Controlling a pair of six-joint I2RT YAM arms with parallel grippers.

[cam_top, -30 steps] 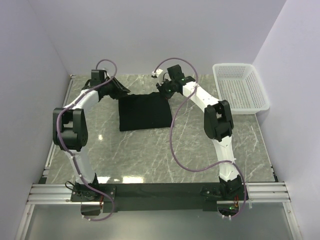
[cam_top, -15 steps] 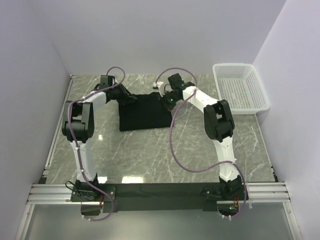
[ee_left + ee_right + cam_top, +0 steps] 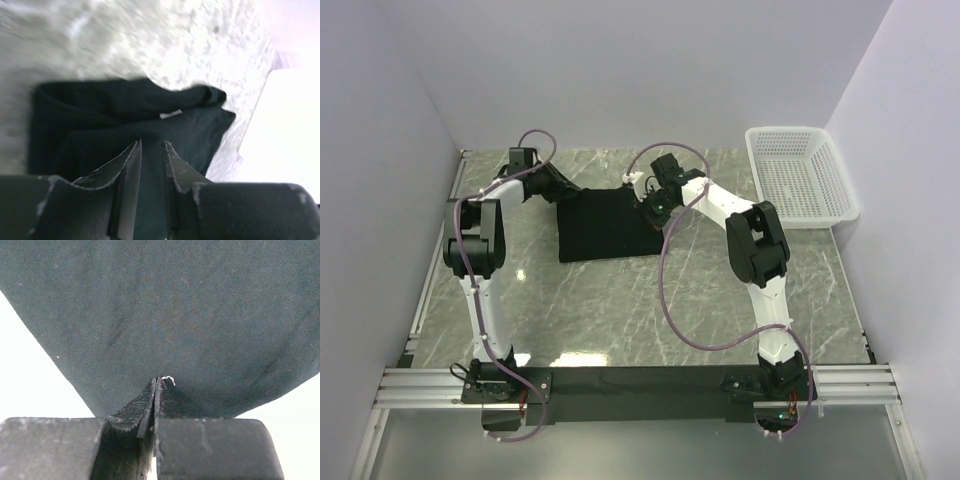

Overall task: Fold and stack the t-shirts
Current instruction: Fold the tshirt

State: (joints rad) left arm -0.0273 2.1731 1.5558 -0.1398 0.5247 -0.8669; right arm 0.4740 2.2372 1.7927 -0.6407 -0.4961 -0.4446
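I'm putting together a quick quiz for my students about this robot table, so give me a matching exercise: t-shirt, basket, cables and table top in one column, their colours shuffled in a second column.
Column one:
1. t-shirt
2. basket
3. cables
4. table top

Column two:
A. purple
B. grey marble
C. black
D. white

Right pairs: 1-C, 2-D, 3-A, 4-B.
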